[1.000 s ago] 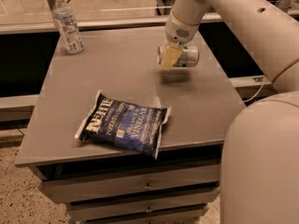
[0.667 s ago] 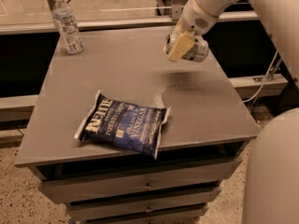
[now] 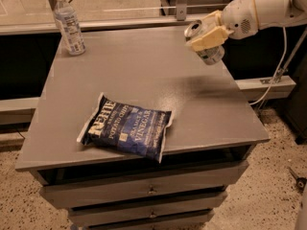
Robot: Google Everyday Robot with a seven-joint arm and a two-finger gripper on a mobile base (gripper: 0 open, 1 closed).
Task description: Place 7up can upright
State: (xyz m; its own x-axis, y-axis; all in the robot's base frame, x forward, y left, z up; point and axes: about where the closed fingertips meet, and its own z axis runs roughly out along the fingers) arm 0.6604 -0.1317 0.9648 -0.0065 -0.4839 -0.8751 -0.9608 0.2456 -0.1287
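Note:
The 7up can (image 3: 205,44), small and silvery with its pull-tab top showing at the upper left, is held tilted in the air above the right rear part of the grey tabletop (image 3: 144,75). My gripper (image 3: 206,35) comes in from the upper right on a white arm and is shut on the can, with cream-coloured fingers (image 3: 209,37) across its upper body. The can's lower end hangs below the fingers and does not touch the table.
A clear plastic water bottle (image 3: 68,24) stands upright at the table's back left corner. A dark blue bag of potato chips (image 3: 127,131) lies flat near the front edge. Drawers sit under the tabletop. A white cable (image 3: 278,71) hangs at the right.
My gripper has carried the already held can further up and to the right; the arm has pulled back toward the right edge of the view.

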